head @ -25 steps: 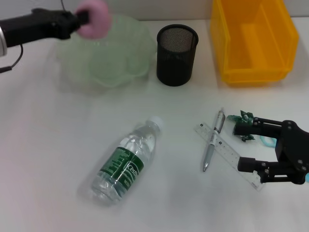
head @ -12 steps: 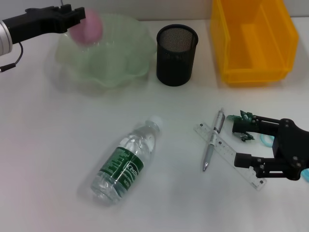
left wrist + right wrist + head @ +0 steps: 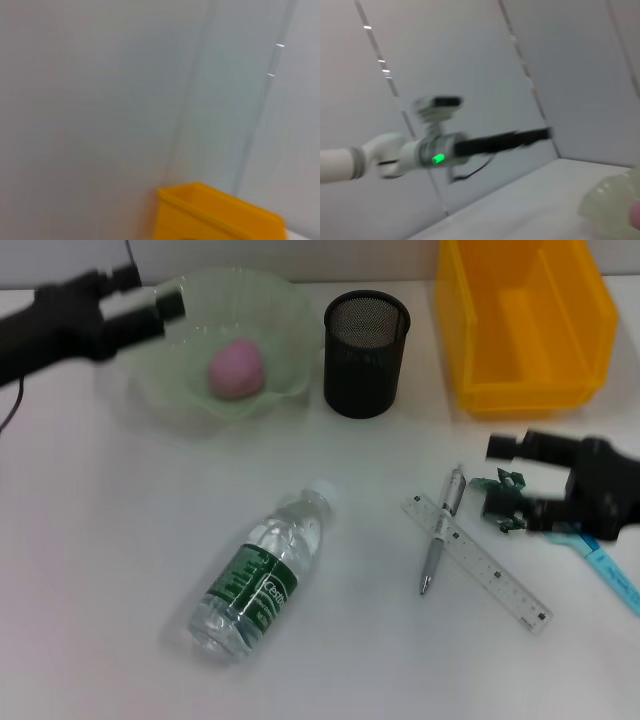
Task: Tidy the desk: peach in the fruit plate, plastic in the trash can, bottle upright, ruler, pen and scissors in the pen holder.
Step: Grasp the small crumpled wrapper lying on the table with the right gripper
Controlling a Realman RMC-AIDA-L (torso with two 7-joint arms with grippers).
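The pink peach lies in the pale green fruit plate. My left gripper hovers open and empty over the plate's far left rim. The crumpled green plastic lies on the table below the spread fingers of my right gripper, which is open high above it. The bottle lies on its side mid-table. The pen rests across the clear ruler. The scissors' blue handle pokes out from under my right gripper. The black mesh pen holder stands upright at the back.
A yellow bin sits at the back right, also seen in the left wrist view as the yellow bin. The right wrist view shows my left arm far off and the plate's edge.
My left gripper let go of the peach, which dropped into the plate, and drew back to the left. My right gripper moved away from me over the plastic, its fingers closer together.
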